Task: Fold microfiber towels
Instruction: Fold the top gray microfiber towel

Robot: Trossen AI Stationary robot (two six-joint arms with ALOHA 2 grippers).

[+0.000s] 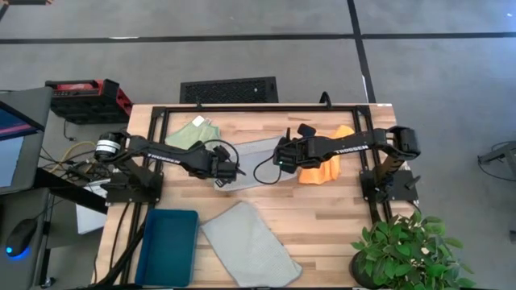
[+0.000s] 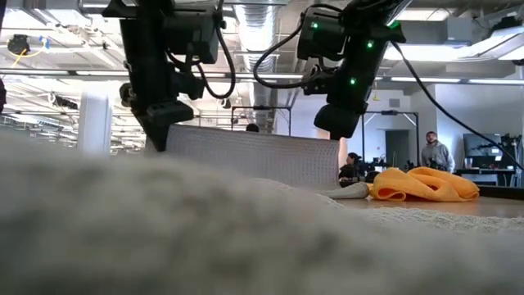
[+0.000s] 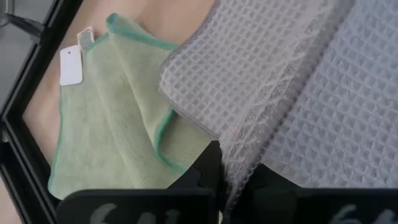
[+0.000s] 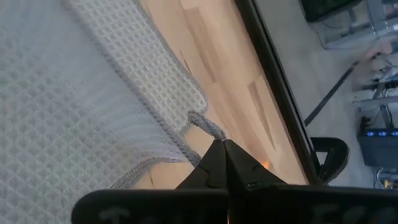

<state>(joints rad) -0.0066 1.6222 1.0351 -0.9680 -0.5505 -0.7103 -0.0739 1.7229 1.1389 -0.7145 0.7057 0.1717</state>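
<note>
The left gripper (image 1: 228, 171) and right gripper (image 1: 280, 153) each pinch the grey towel (image 1: 256, 153), mid-fold; the green towel (image 1: 192, 134), orange towel (image 1: 326, 165) and second grey towel (image 1: 250, 242) remain unfolded.

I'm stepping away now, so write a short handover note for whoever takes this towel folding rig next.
Left end effector: shut on one edge of the middle grey towel, lifted off the table.
Right end effector: shut on the other edge of the same towel.
The towel hangs between both arms, mid-fold.
Green towel: lying rumpled at the far left of the table, tag showing.
Orange towel: bunched by the right arm, unfolded.
Second grey towel: spread flat at the near edge, beside the teal bin.
Done: no towel looks neatly folded yet.
Left: finish this fold, then the other three.
</note>
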